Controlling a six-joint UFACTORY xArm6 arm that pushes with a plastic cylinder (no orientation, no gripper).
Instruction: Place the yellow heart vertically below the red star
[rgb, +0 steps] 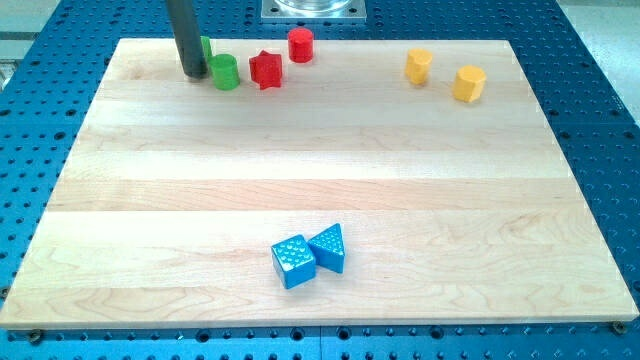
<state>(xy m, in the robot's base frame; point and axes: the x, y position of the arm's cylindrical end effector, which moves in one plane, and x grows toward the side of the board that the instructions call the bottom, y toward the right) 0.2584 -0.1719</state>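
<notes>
Closest to the camera, low in the middle of the frame, a blue cube (292, 261) and a blue triangle (329, 247) sit touching on the wooden board (320, 190). Way up top right are two yellow blocks: one (468, 83) further right, one (418, 66) just left of it. Can't tell which is the heart. Upper left: red star (265, 70), red cylinder (300, 44) behind it, green cylinder (224, 72) beside the star. My tip (192, 73) is just left of that green one, hiding another green block (205, 49). No gripper, holding nothing.
</notes>
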